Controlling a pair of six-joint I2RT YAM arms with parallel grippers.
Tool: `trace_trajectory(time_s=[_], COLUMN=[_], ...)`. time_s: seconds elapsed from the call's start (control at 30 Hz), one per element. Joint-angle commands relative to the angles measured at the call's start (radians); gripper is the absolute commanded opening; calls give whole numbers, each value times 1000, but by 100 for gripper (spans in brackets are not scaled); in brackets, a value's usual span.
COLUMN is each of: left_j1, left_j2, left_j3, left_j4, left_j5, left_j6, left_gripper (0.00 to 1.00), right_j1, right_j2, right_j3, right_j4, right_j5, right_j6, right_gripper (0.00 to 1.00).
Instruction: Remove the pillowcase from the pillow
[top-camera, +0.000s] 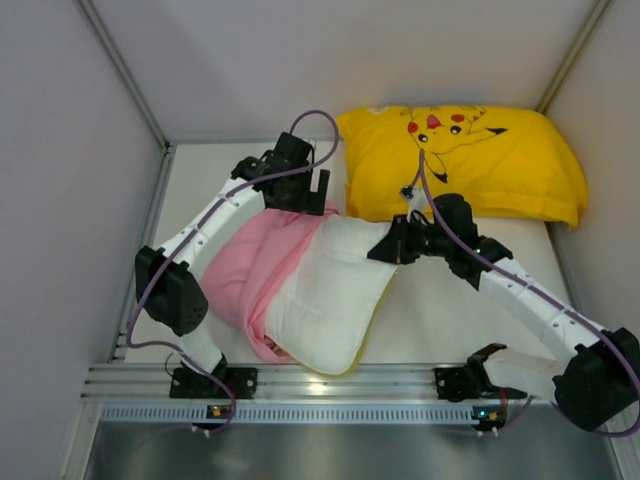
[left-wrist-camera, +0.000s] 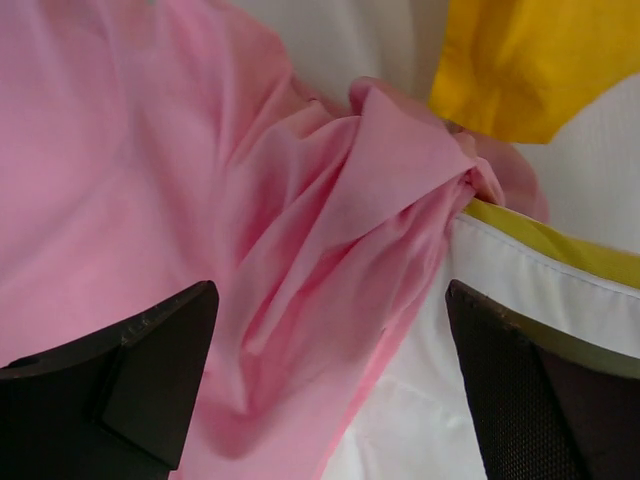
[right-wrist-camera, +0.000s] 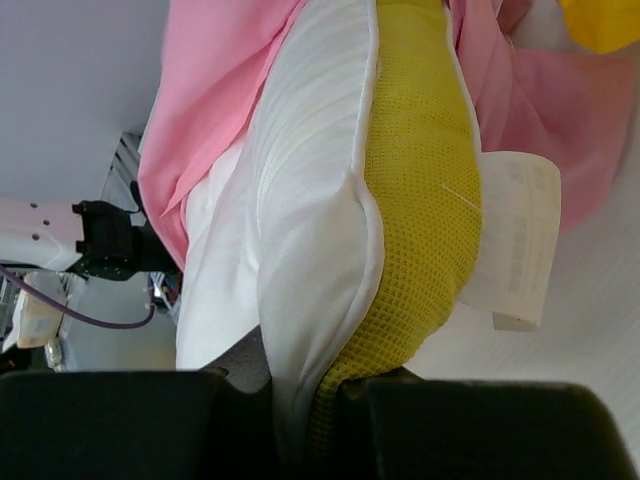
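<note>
- Pinching the pillow (top-camera: 335, 295) at its far corner, the right hand (top-camera: 392, 245) grips white fabric and yellow trim.
- Left hand (top-camera: 305, 187) hangs spread over the pink pillowcase (top-camera: 255, 265) bunched along the pillow's left side.
- Risk: the thin pinch may slip if fabric snags.

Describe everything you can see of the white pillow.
The pillow is plump, white, faintly striped fabric with a yellow mesh side band and a white label. It lies diagonally on the table, mostly bared; the pink pillowcase bunches along its left side. The right gripper is shut on its far right corner.
</note>
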Motion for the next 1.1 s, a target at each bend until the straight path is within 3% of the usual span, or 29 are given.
trace_trajectory(time_s=[0.0, 0.13, 0.37, 0.47, 0.5, 0.53, 0.6, 0.73, 0.83, 1.07], left_j1=[-6, -4, -4, 6, 16, 31, 86, 192, 281, 441], left_j2=[-35, -95, -11, 57, 75, 94, 135, 100, -28, -249], left_j3=[-8, -116, -144, -125, -108, -99, -84, -122, -170, -303], left_j4=[64, 159, 167, 148, 122, 108, 75, 67, 70, 107], left_j5=[167, 274, 239, 139, 93, 52, 33, -59, -152, -168], left_j6=[63, 62, 48, 43, 36, 15, -4, -47, -62, -46], left_gripper=[99, 99, 99, 86, 77, 38, 0, 0, 0, 0], right_j1=[29, 30, 52, 55, 56, 56, 55, 53, 50, -28], right_j2=[-51, -49, -94, -128, -135, -144, -166, -191, -220, -181], right_j3=[21, 34, 71, 105, 114, 136, 162, 249, 312, 436], right_j4=[60, 52, 52, 35, 32, 22, 14, 11, -21, -120], right_j5=[-95, -114, -135, -131, -128, -114, -99, -39, 86, 320], right_j6=[-24, -16, 10, 19, 25, 27, 33, 63, 60, 4], right_gripper=[0, 0, 0, 0, 0, 0, 0, 0, 0, 0])
